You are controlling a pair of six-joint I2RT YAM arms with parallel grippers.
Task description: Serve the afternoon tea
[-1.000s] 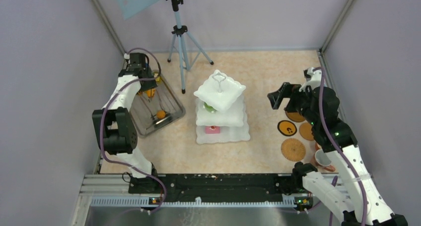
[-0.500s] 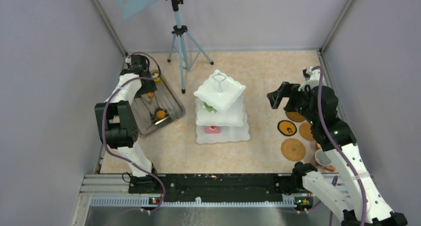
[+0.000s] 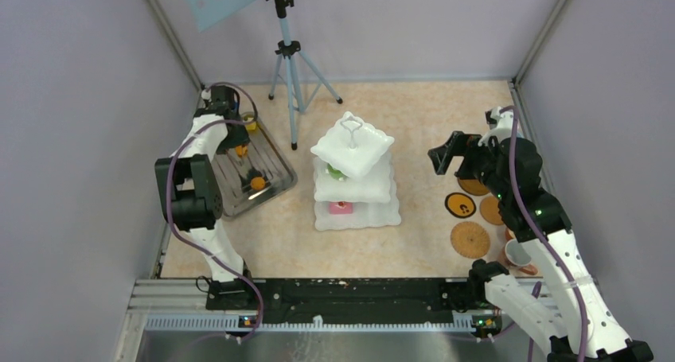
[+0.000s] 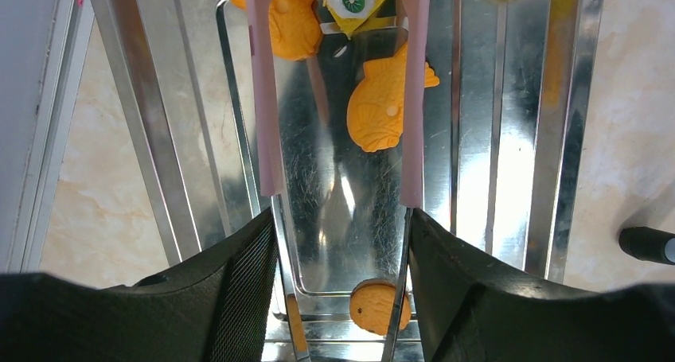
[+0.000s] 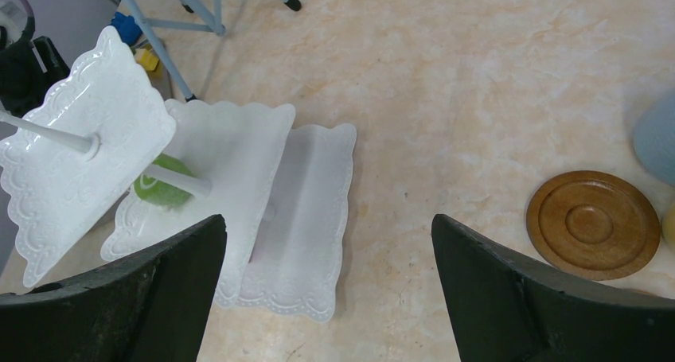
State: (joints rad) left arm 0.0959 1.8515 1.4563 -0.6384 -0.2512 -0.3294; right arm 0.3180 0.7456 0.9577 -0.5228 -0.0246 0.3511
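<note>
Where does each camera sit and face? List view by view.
Top external: overhead from behind, looking down at the table; both arms show.
Left wrist: looking down into the rectangular steel tray at an orange fish-shaped pastry; black fingers show.
Right wrist: facing the white three-tier scalloped stand and a round brown coaster; black fingers show.
Shared: top and right wrist show the stand.
</note>
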